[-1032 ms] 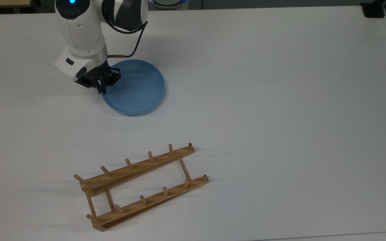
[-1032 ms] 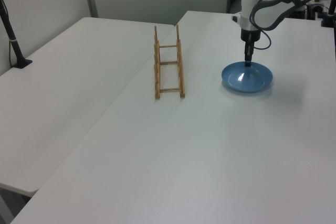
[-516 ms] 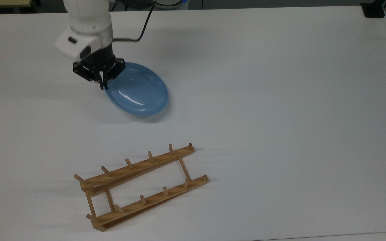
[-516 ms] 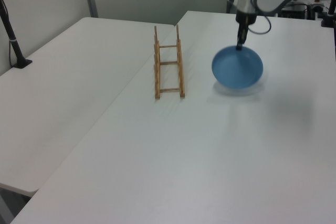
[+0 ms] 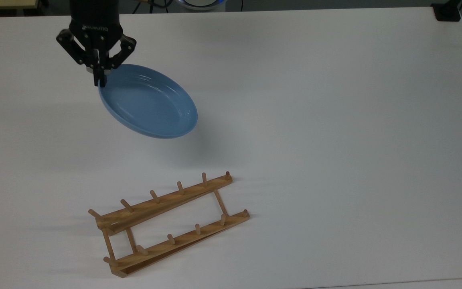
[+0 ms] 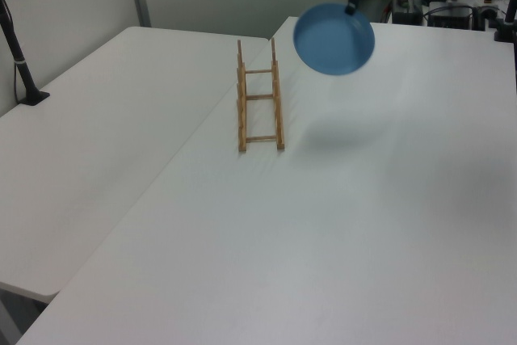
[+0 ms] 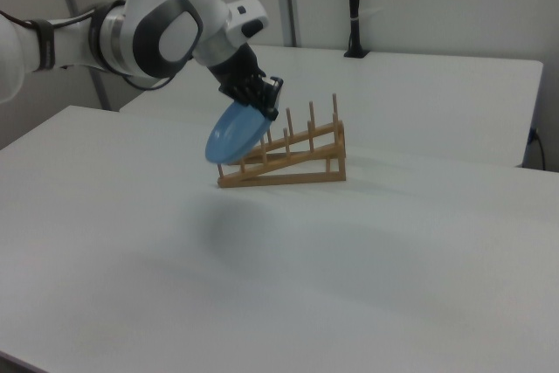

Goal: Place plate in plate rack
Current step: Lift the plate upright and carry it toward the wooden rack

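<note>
The light-blue plate (image 5: 148, 104) hangs tilted in the air, well above the white table, with my gripper (image 5: 99, 81) shut on its rim at the top view's upper left. In the left view the plate (image 6: 334, 38) floats above and to the right of the wooden plate rack (image 6: 258, 103), its shadow on the table below. The right view shows the plate (image 7: 236, 133) under my gripper (image 7: 265, 107), in front of the rack (image 7: 288, 156). The rack (image 5: 167, 224) stands empty near the top view's lower middle, its pegs upright.
The white table (image 5: 335, 140) stretches wide around the rack. A second white table (image 6: 105, 135) adjoins it at the left view's left. A black post (image 5: 446, 12) stands at the top view's upper right corner, and another black post (image 6: 18, 58) at the left view's left.
My gripper has lifted the plate off the table, and raised and tilted it. It has shifted toward the top view's upper left and the left view's left.
</note>
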{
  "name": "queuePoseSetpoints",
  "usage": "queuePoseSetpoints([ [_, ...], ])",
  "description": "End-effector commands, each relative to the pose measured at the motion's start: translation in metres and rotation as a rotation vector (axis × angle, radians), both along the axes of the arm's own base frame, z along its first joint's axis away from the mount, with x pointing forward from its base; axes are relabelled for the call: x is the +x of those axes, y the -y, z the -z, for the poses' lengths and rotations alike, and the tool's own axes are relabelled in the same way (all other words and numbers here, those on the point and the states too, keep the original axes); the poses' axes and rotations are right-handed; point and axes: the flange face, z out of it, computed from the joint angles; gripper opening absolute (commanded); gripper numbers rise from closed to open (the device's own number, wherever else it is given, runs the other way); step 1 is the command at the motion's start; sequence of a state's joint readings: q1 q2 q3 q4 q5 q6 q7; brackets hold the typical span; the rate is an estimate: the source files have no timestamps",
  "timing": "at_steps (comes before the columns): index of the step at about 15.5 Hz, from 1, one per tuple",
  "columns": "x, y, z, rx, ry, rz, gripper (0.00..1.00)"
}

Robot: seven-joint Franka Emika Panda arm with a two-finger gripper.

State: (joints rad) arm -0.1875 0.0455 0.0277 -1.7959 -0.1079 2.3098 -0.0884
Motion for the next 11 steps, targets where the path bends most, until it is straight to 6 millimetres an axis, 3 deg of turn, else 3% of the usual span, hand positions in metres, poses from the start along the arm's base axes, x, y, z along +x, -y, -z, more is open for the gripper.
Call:
queuePoseSetpoints([
  [1,0.01,-0.013,-0.023,0.047,0.163,0.149,0.0],
  [5,0.015,-0.028,-0.026,-0.095,0.265,0.254,0.0],
  [11,0.029,-0.066,0.005,-0.341,0.454,0.34,0.0],
])
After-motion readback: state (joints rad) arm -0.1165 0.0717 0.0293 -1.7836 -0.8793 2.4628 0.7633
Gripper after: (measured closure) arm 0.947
